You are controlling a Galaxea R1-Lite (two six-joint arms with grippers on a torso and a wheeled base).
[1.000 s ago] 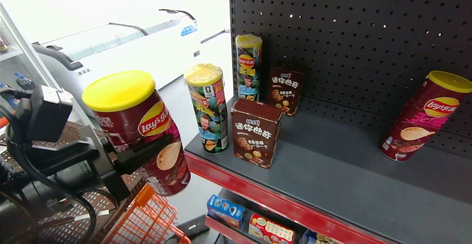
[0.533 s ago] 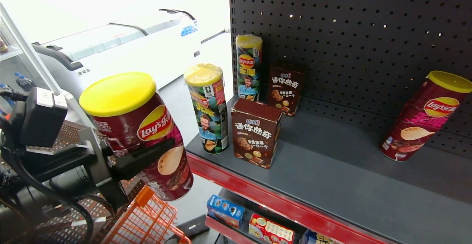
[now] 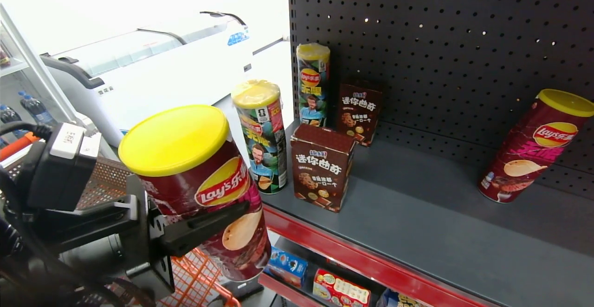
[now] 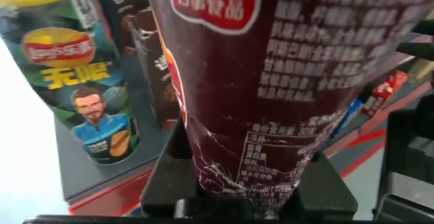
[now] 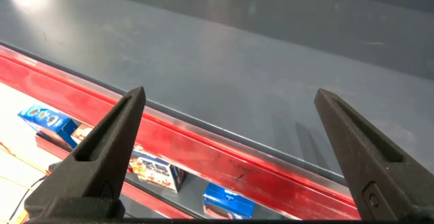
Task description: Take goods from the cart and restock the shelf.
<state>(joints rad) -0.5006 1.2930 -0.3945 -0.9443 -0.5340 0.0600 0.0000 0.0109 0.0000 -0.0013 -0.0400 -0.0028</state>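
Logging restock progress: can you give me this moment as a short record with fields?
left gripper: shut on maroon chip can, yellow lid, near the shelf's left front corner
right gripper: open, above the shelf's front edge
on shelf: two green chip cans, two brown cookie boxes, second maroon can at far right
below: orange cart

Cart (image 3: 199, 279) mostly hidden, held can (image 4: 271, 81) cropped
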